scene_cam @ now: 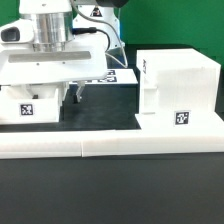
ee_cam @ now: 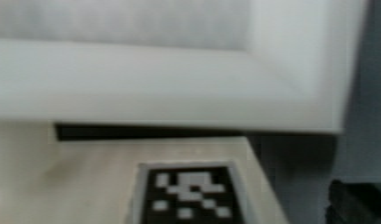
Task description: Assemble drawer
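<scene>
Evidently stiff and light, the drawer's housing is seen in the exterior view standing upright by the worktop's edge on the exterior view's right, just behind the border bars laid along the near edge. Being smooth, thin-walled plastic, it is judged slippery and best pinched across a single wall, not around its bulk. A white tray with a tagged face is found toward the edge on the exterior view's left, directly beneath the arm, and the marker board is laid flat further back, between tray and housing. The gripper is found low against the tray, one dark finger being made out beside it, and the jaws are parted wide, with nothing clamped. In the wrist view a blurred white panel, a dark slot beneath it and a tag are shown, very close; one dark fingertip is seen at the lower right.
</scene>
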